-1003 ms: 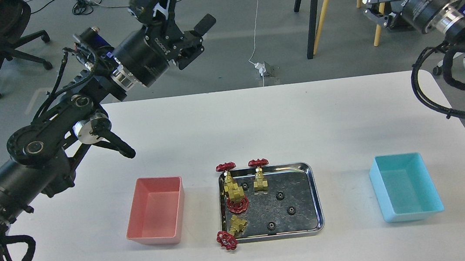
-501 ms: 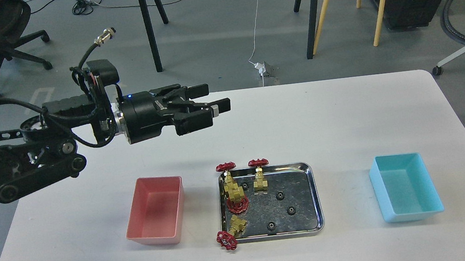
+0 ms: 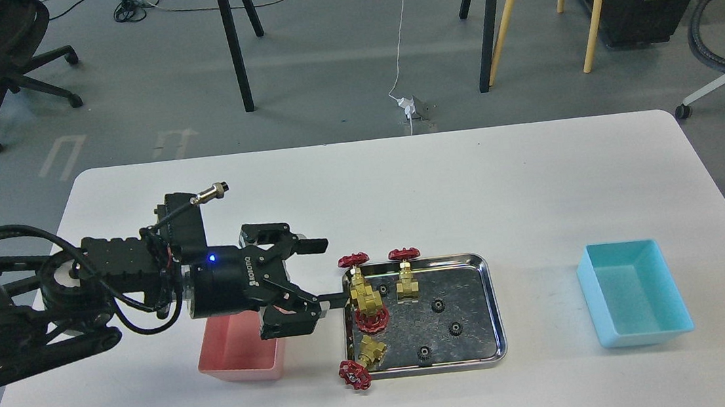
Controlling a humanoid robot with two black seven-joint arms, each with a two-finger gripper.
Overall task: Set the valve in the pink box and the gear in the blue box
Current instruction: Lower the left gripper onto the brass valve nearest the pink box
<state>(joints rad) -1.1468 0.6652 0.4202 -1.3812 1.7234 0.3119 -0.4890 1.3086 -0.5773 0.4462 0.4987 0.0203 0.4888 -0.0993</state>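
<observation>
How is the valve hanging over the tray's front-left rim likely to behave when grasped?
The valve looks like rigid brass, so probably heavy for its size and unyielding. It lies tilted, its red handwheel outside the steel tray, so a nudge may tip or roll it off. The left gripper is open nearby.

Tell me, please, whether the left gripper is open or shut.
Open: the left gripper shows its two fingers spread apart beside the steel tray, holding nothing.
</observation>
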